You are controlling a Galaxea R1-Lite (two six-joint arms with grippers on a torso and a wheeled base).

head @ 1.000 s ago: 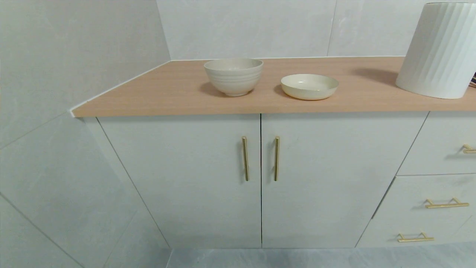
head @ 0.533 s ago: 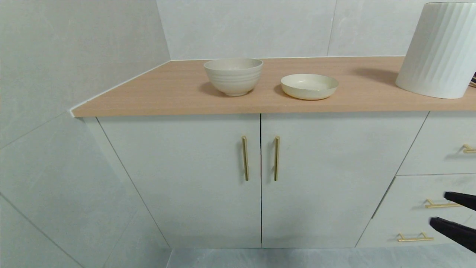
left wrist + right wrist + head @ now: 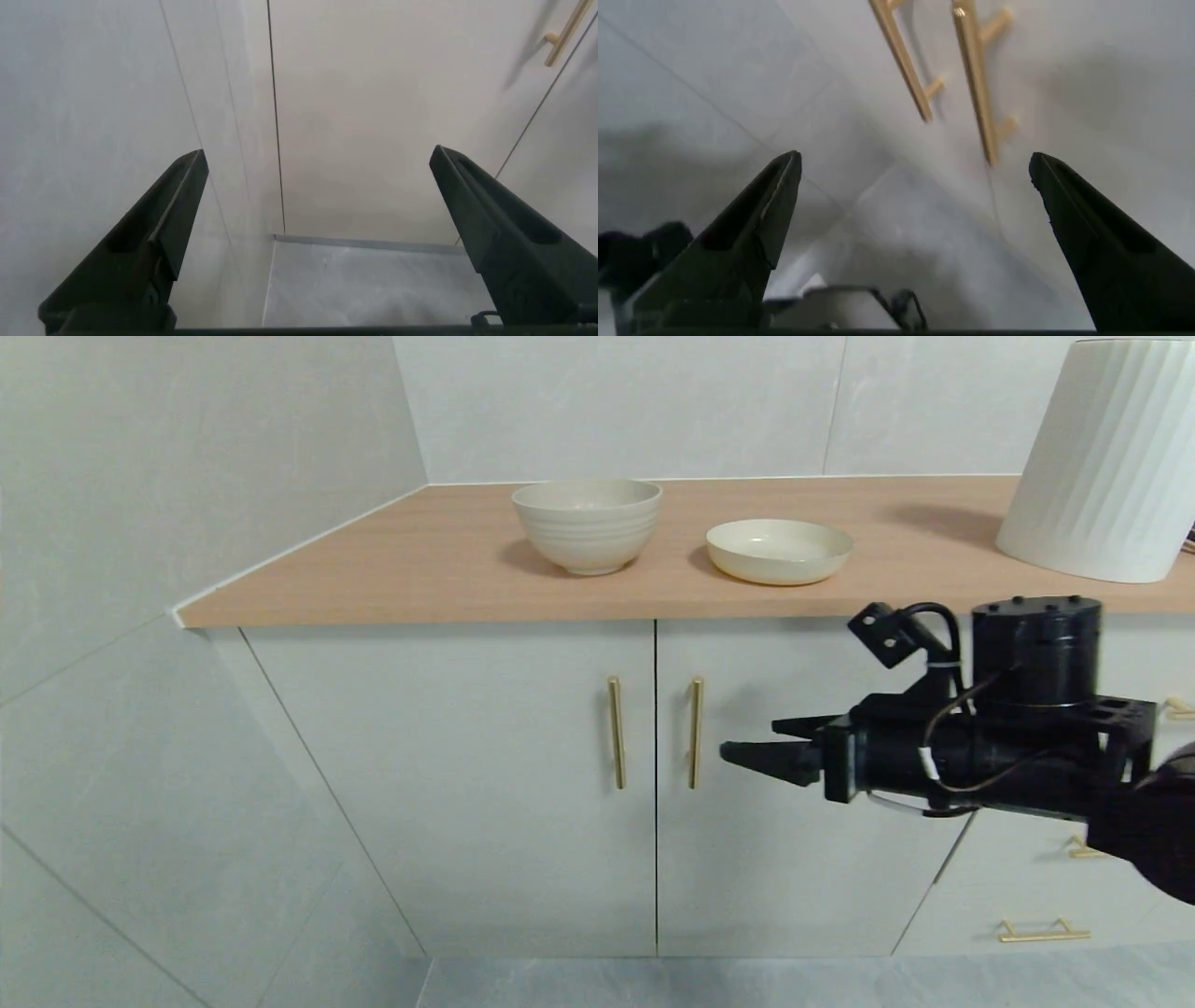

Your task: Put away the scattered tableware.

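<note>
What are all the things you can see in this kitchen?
bowl: one, cream, on the countertop, left of the dish
shallow dish: one, cream, on the countertop, right of the bowl
countertop: one, brown wood, above the cabinet
ribbed container: one, white, right end of the countertop
cabinet doors: two, pale grey, shut, under the countertop
door handles: two, gold, upright, side by side
drawer handles: three, gold, right of the doors
right tool: one, black, open, in front of the right door
left tool: one, black, open, in front of the left door
</note>
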